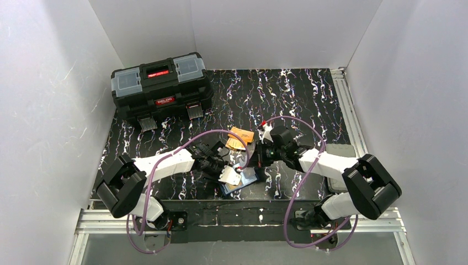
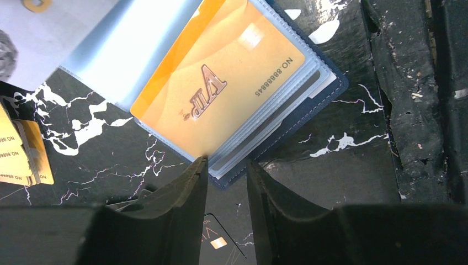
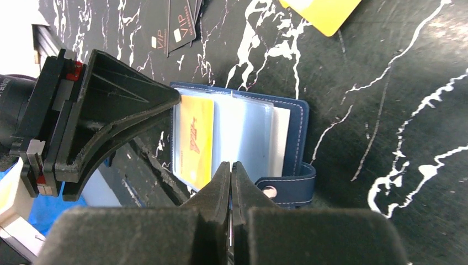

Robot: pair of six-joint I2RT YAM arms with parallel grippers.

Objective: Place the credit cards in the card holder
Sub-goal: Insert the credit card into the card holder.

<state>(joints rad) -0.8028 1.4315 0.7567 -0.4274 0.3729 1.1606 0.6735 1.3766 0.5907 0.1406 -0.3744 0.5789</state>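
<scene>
The card holder (image 2: 325,91) lies open on the black marbled table, navy outside and light blue inside, near the front edge (image 1: 246,179). An orange credit card (image 2: 221,94) marked VIP sits inside one clear pocket (image 3: 196,138). My left gripper (image 2: 227,165) is open, its tips at the holder's corner beside that card's edge, with nothing between them. My right gripper (image 3: 230,165) is shut on a clear pocket leaf of the holder beside the snap tab (image 3: 287,185), lifting that leaf. More orange credit cards (image 1: 240,138) lie stacked just behind the holder (image 2: 16,154).
A big black toolbox (image 1: 161,85) stands at the back left. Dark VIP cards (image 3: 171,33) lie on the table by the holder, one under my left gripper (image 2: 221,243). White walls enclose three sides. A raised black ledge (image 2: 403,110) runs along the front edge.
</scene>
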